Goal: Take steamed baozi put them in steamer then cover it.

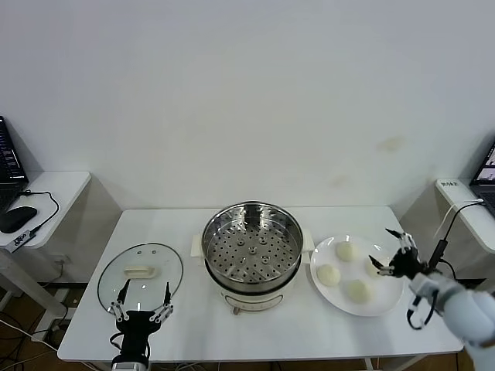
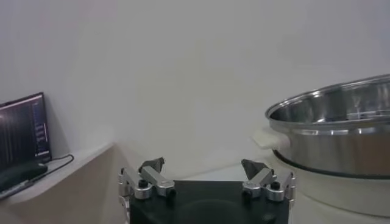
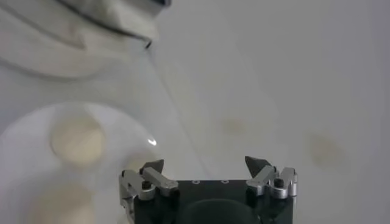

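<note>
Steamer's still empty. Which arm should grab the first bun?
Right. The right gripper, open, hovers at the plate's right edge beside the buns; the left gripper, open, sits by the lid, across the steamer.

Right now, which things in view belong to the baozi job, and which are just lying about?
For the job:
- baozi on the plate
- steamer, empty, mid-table
- cover lying on the table, left of the steamer
- right gripper, open, over the plate's right edge
- left gripper, open, near the cover

Lying about:
- mouse and laptop on the left side table
- laptop at far right

Bright, even light; blurred right-wrist view.
</note>
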Robot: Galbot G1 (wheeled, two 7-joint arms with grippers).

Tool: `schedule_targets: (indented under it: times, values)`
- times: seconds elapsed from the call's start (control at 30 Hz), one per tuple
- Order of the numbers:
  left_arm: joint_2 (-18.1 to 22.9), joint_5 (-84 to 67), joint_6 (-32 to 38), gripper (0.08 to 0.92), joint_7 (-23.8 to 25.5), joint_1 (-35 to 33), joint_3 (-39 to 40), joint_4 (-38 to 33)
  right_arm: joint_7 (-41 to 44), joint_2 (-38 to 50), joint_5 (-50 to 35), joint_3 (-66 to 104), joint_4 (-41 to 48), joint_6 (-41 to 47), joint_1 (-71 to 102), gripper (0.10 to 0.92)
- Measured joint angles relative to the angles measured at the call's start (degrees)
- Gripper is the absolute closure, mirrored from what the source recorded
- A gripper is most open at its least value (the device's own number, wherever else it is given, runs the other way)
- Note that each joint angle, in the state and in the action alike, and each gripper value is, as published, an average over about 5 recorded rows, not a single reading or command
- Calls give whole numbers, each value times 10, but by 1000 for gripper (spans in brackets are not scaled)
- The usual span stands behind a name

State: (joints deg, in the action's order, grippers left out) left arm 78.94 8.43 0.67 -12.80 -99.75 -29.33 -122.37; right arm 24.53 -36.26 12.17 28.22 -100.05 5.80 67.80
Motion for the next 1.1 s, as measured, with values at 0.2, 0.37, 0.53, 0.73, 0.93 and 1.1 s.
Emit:
schedule_targets:
  times: [0.2,0.37,0.53,0.73,0.93,1.1]
  values:
    - [-4,4,0,177,1,1,-5,0,101,42,-9,-164,80,6,-182,203]
    - [-5,7,-1,177,1,2,-6,-1,185,48,-14,-322,147,0,-342,203]
    - [-4,8,-2,177,1,5,-10,-1,255,33,-5,-459,211,-11,-470,203]
    - [-3,10,-2,177,1,3,-14,-1,304,1,7,-568,280,-18,-556,203]
    - [-1,15,-2,177,2,0,-16,-5,323,-34,16,-619,340,-22,-596,203]
    - [0,19,-1,177,3,-1,-18,-7,328,-65,24,-638,383,-25,-614,203]
